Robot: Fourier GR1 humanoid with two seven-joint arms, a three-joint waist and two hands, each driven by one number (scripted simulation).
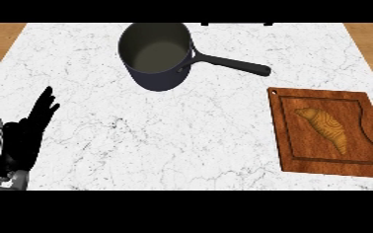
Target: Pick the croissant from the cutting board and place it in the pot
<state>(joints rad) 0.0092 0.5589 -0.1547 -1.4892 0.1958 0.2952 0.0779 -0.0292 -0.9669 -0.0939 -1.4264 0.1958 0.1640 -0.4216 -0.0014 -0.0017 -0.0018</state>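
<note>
Overhead, white marble counter point(182, 128), wooden edges.

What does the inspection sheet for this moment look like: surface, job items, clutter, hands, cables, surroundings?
Surface: white marble counter, wood showing beyond its far corners.
Croissant: lies on the cutting board, untouched.
Cutting board: wooden, at the counter's right, flat, running off the view's right edge.
Pot: dark, upright, nothing seen inside, handle pointing right toward the board's side.
Clutter: nothing seen.
Left hand: open, fingers up, resting at the left edge.
Right hand: not in view.
Cables: nothing seen.
Surroundings: a dark object at the counter's far edge, too cut off to identify.
</note>
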